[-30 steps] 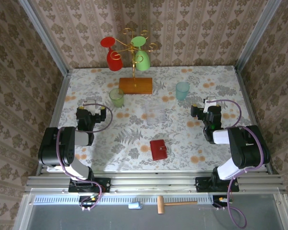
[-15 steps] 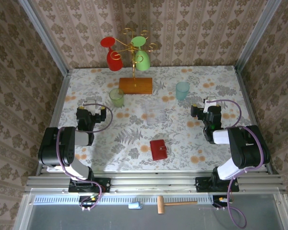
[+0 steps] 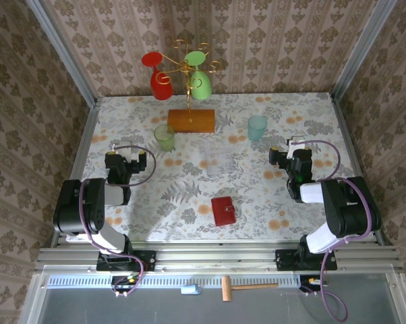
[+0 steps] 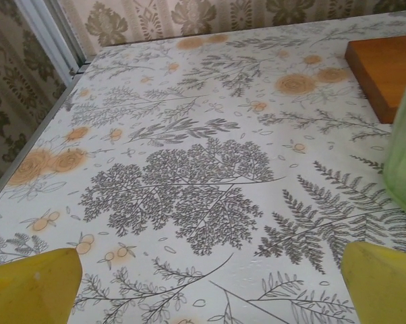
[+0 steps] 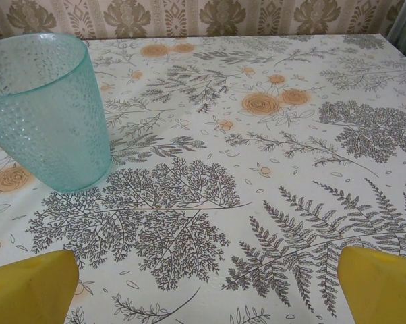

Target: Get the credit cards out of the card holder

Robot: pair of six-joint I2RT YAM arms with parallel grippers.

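The holder (image 3: 223, 210) lay on the surface (image 3: 210, 162) near the front edge, about midway across. Behind it stood the left cup (image 3: 164, 138) and the right cup (image 3: 257, 127), well apart, with the stand (image 3: 191, 120) between them, nearer the left cup and slightly further back.

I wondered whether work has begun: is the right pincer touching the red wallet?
Apart. The top view shows a wide stretch of bare flowered tablecloth between the red wallet and the right pincer.
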